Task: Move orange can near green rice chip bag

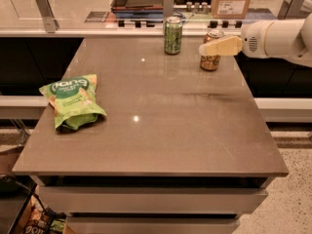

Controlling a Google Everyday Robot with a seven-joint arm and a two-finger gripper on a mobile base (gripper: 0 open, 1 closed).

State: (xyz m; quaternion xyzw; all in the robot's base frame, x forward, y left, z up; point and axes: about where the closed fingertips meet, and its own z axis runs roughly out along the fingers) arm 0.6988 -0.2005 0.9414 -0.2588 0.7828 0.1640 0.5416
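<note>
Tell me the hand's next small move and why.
Likely settle the hand onto the orange can for a grip. The hand overlaps the can's upper half in this view, and the can stands upright at the table's far right, well away from the green rice chip bag near the left edge.

Even overhead light, two small glints on table (pixel 170 140), pale claw (pixel 204 48) bright across orange can (pixel 210 62)
</note>
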